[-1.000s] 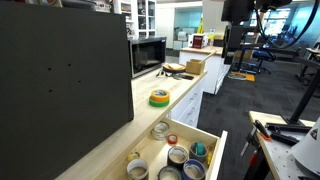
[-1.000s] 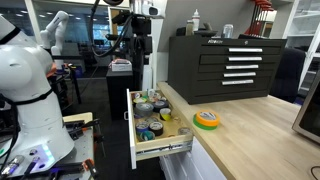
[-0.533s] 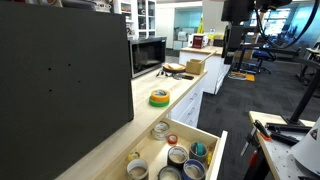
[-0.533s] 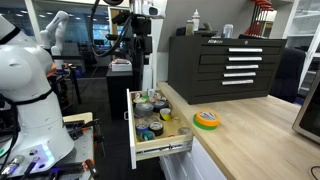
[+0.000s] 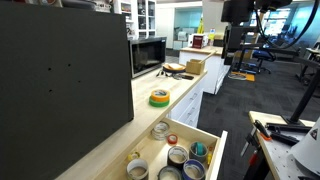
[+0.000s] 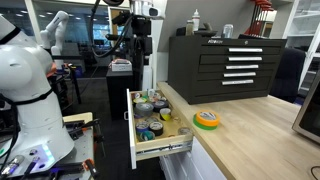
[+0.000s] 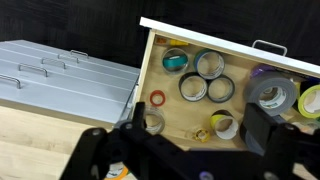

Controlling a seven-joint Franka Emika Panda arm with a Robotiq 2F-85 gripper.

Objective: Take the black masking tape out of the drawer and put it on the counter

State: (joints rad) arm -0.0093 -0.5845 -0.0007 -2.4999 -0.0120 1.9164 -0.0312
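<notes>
Clutter of tape rolls (image 7: 206, 66) in drawer (image 7: 188, 118)

Worktop (image 6: 250, 145), pale, runs long w/ several things on it. Yellow-green tape roll (image 6: 206, 119) lies flat near the front edge, at approx. 7 o'clock from the black tool chest (image 6: 225, 65); the two are apart. In an exterior view the microwave (image 5: 148, 55) stands at 12 o'clock from the roll (image 5: 159, 98), a cardboard box (image 5: 196, 66) at 1 o'clock, further along the worktop (image 5: 178, 84).
</notes>
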